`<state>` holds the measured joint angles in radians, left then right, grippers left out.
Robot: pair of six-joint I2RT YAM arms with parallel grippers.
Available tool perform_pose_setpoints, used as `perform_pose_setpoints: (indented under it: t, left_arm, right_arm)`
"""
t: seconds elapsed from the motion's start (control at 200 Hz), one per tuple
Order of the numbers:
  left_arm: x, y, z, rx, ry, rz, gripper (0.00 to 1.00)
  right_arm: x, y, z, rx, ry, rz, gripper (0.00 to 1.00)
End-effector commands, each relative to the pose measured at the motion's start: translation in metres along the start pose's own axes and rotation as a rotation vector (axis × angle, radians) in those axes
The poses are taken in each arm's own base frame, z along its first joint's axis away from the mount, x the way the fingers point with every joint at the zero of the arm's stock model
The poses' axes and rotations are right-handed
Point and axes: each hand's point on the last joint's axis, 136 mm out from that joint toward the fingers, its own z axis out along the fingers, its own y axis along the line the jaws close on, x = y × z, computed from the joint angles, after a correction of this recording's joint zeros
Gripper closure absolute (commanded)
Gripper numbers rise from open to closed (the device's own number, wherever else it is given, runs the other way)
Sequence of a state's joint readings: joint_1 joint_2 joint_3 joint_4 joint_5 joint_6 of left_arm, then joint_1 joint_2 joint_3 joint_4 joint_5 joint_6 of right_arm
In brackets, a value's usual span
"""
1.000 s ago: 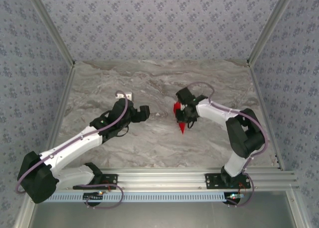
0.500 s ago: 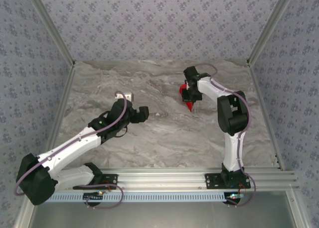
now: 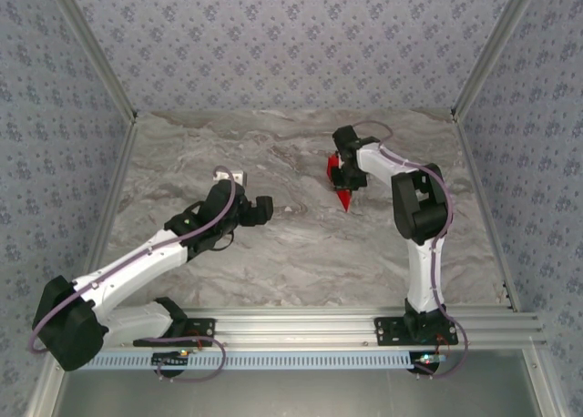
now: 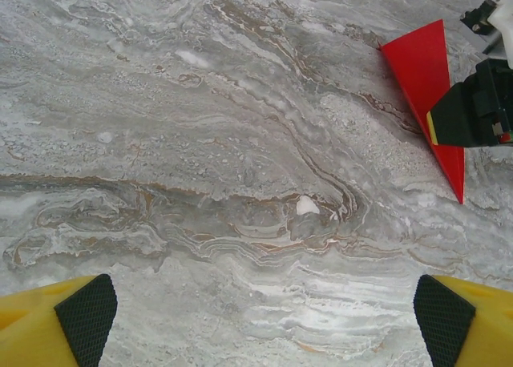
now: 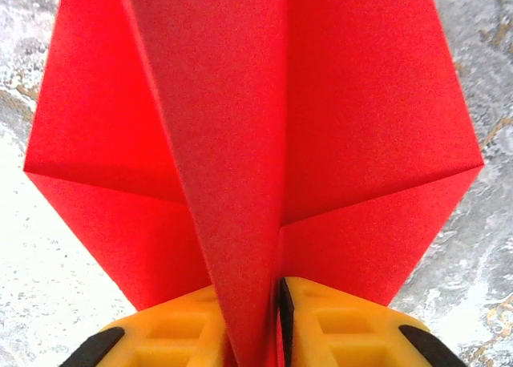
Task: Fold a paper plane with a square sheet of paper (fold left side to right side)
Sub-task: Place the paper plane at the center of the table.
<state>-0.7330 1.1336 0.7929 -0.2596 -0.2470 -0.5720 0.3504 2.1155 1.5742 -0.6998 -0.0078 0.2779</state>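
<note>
Since second ago right arm (image 3: 414, 208) reached farther back, paper plane (image 3: 342, 184) with it. Marbled grey table (image 3: 273, 153), patterned walls (image 3: 291, 44). right fingers (image 5: 337, 327) slightly open around plane's keel; left fingers (image 4: 80, 315) spread wide, empty.

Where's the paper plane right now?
In the top view, the paper plane is right of centre over the table, toward the far edge, with its centre fold between the right gripper's slightly open fingers.
</note>
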Motion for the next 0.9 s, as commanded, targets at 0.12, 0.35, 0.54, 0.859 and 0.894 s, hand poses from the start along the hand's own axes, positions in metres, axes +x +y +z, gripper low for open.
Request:
perform_pose_setpoints:
  t: [0.12, 0.35, 0.54, 0.859, 0.894]
  left_arm:
    - [-0.016, -0.006, -0.005, 0.002, -0.024, 0.007, 0.02]
    - [-0.024, 0.012, 0.003, -0.004, -0.010, -0.095, 0.02]
    - [-0.041, 0.053, 0.005, 0.023, -0.053, -0.282, 0.02]
    - [-0.074, 0.157, -0.027, -0.314, -0.314, -0.288, 0.02]
    - [-0.075, 0.167, -0.031, -0.365, -0.361, -0.271, 0.02]
  right_arm:
    - [0.003, 0.001, -0.009, 0.027, -0.009, -0.033, 0.72]
    - [0.005, 0.001, -0.049, 0.076, -0.071, -0.074, 0.55]
    - [0.015, -0.009, -0.101, 0.105, -0.166, -0.070, 0.42]
    - [0.039, -0.080, -0.177, 0.184, -0.503, 0.054, 0.08]
    - [0.041, -0.091, -0.182, 0.191, -0.549, 0.087, 0.01]
